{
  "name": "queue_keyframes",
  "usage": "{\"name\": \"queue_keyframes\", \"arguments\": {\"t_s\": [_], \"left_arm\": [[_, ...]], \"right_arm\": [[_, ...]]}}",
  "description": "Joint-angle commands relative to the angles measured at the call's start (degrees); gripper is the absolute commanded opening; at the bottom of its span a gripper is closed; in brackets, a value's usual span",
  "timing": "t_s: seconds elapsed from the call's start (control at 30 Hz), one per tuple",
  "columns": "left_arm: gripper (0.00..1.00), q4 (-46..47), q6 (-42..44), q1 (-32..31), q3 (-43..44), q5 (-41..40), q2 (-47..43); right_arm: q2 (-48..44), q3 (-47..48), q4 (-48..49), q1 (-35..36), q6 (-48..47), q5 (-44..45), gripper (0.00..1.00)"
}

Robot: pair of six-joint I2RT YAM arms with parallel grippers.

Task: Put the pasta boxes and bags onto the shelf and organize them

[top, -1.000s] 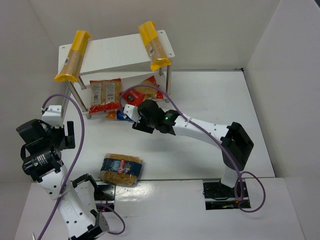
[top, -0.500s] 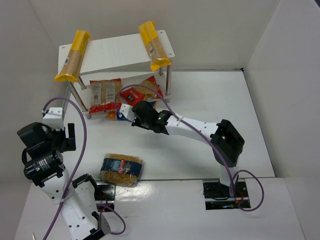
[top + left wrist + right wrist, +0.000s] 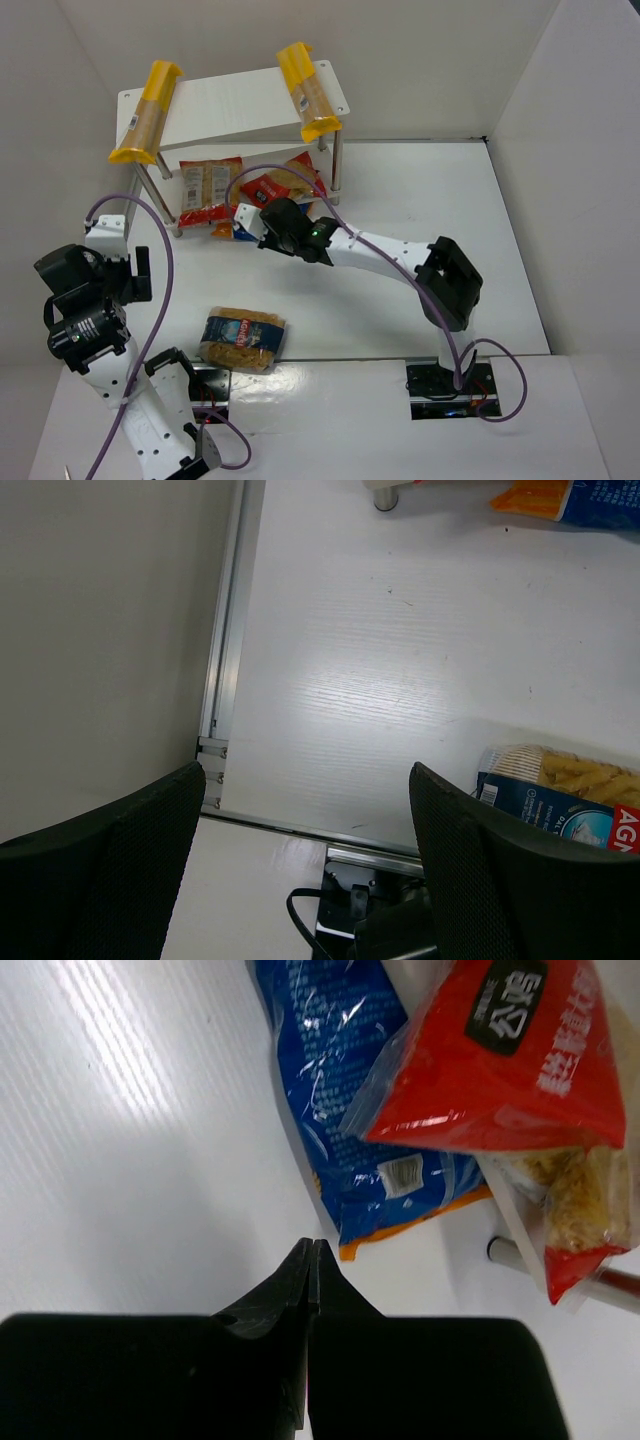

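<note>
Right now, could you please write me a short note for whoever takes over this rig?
Left hand: open, empty, above the table.
Right hand: shut on nothing, just short of the first blue bag, which lies on the table at the foot of the shelf.
Done: left spaghetti box and right spaghetti box lie on the top board. Left red bag and right red bag are on the lower board, the right one overhanging its front.
Left: the first blue bag, then the second blue bag at the table's near side.
</note>
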Motion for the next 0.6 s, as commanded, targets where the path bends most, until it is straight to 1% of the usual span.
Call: {"name": "queue_keyframes", "arguments": {"t_s": [0.0,0.23,0.43,0.57], "left_arm": [[0.88,0.92,1.02,0.35,0.50,0.31,0.03],[0.88,0.92,1.54,0.35,1.12,-1.54,0.03],[0.88,0.40,1.54,0.35,1.64,-2.59,0.03],[0.88,0.40,1.54,0.35,1.65,-3.12,0.56]], "right_arm": [[2.42,5.24,3.32,-0.22,0.07,-1.09,0.00],[9.35,11.57,3.85,-2.15,-0.47,-2.24,0.00],[13.84,14.04,5.08,-4.70,-0.47,-2.76,0.00],[14.99,15.44,6.65,-5.84,-0.47,-2.24,0.00]]}}
